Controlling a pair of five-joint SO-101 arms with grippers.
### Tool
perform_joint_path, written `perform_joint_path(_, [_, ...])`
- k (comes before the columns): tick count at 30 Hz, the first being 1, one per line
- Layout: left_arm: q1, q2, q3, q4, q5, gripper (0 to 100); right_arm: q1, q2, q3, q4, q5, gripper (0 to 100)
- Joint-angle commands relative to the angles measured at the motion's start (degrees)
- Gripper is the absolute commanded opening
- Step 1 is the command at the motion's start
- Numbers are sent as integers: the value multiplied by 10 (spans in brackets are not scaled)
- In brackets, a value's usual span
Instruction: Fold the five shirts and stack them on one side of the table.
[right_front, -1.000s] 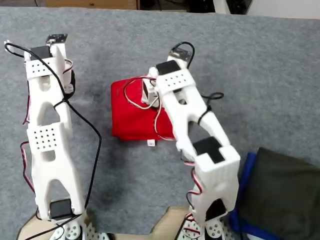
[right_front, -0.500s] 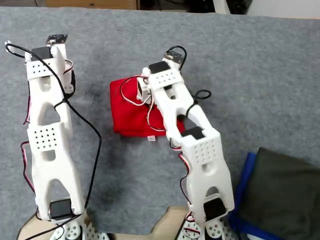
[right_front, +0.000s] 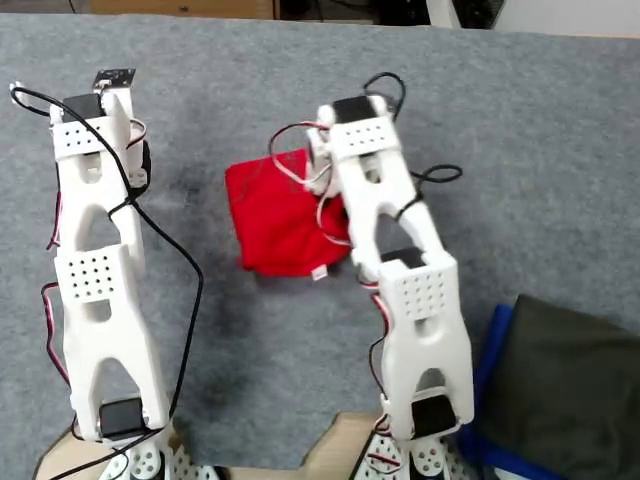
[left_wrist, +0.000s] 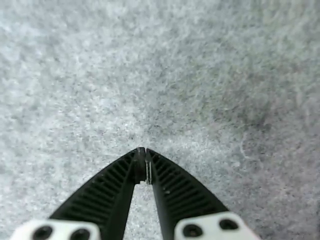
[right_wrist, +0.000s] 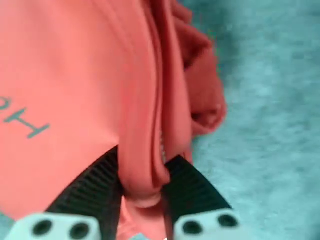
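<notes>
One grey felt cover (right_front: 230, 340) spans the whole table. Left arm (right_front: 95, 270) stretches along the left side, wrist at the far-left part of the felt. Right arm (right_front: 400, 260) runs up from the near edge to the table centre, wrist over the far right part of the red shirt (right_front: 275, 225).

Near right corner: dark folded garment (right_front: 570, 380) lies on top of a blue garment (right_front: 490, 370), blue edge showing along its left side. Both well apart from the red shirt.

Red shirt sits approx mid-table, folded into a rough square, lying a bit skewed, between the 2 arms. In right wrist view its cloth (right_wrist: 75, 75) shows a grey print and several stacked layers at one edge.

Right gripper (right_wrist: 142, 167) is clamped on a bunched fold of the red shirt, black fingers (right_wrist: 95, 185) pressing it from both sides. Left gripper (left_wrist: 141, 161) has tips pressed together w/ nothing between, just above bare felt.

Small white tag (right_front: 320, 273) pokes out at the red shirt's near edge.
</notes>
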Motion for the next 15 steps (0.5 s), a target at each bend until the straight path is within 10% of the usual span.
perform_joint_path(1, [-5,-9,-22,-7,-6,19,37,-16,-30,31,11,4])
perform_joint_path(15, [-18,0,-24,-8,-6,19,195,-360,247,33,176,4])
